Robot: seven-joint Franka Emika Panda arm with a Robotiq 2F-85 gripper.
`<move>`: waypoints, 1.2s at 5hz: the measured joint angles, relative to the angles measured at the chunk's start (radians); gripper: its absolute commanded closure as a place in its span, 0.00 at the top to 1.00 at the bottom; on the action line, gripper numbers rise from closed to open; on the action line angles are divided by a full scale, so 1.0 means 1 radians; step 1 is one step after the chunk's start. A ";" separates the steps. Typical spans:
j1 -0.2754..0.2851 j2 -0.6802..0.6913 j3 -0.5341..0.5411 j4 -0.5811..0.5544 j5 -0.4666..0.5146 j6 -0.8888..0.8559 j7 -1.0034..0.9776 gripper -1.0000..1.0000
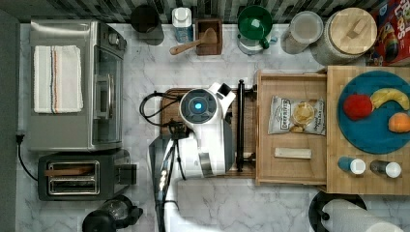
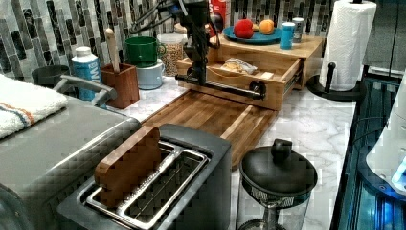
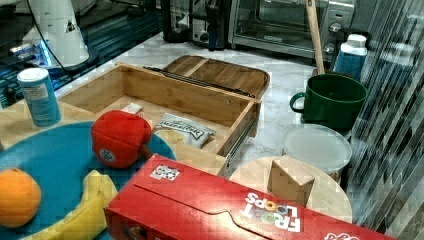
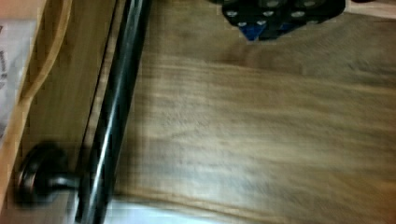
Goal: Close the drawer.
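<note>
My gripper (image 2: 197,79) hangs low at the drawer's black handle (image 1: 240,126), right against the bar in the left view, over the dark cutting board (image 2: 210,115). My fingers are closed, but I cannot tell whether they have hold of anything (in the wrist view the bar (image 4: 116,107) runs just beside my blurred tip, over the board's grain).

Just beyond the handle, on the far side from me, is the drawer (image 1: 291,174), pulled well out of the butcher-block slab (image 1: 382,184) it slides under. Inside it lie a chip bag (image 1: 296,115) and, nearer the front corner, a small pale block (image 1: 293,153).

Further past the drawer, on top of the slab, a blue plate (image 1: 362,135) holds a red apple (image 1: 358,107), a banana (image 1: 389,95) and an orange (image 1: 399,122), with two shakers (image 1: 352,165) beside it.

Behind me, away from the drawer, stand a toaster oven (image 1: 75,84) with a folded towel (image 1: 57,79) on top, a toaster (image 1: 80,175) and a French press (image 1: 109,216). Along the tiled wall to one side of me are a green mug (image 1: 255,22), a wooden utensil box (image 1: 209,36) and a cereal box (image 3: 210,210); on my other side, beyond the slab, a paper towel roll (image 2: 347,43).
</note>
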 measured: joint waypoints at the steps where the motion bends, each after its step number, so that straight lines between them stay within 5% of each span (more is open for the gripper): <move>1: -0.014 0.064 -0.022 -0.008 0.002 0.077 -0.051 0.00; 6: -0.118 0.107 -0.042 -0.084 0.004 0.198 -0.126 0.00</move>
